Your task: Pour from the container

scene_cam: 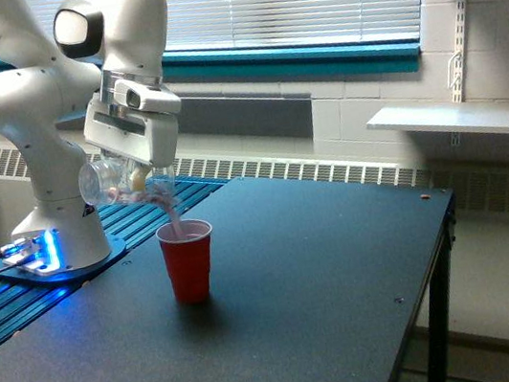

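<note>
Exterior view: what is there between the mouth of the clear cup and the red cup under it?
In the exterior view, a pinkish stream of small pieces falls from the tilted clear cup, held by the gripper, into the red cup. Nothing else lies between them.
</note>
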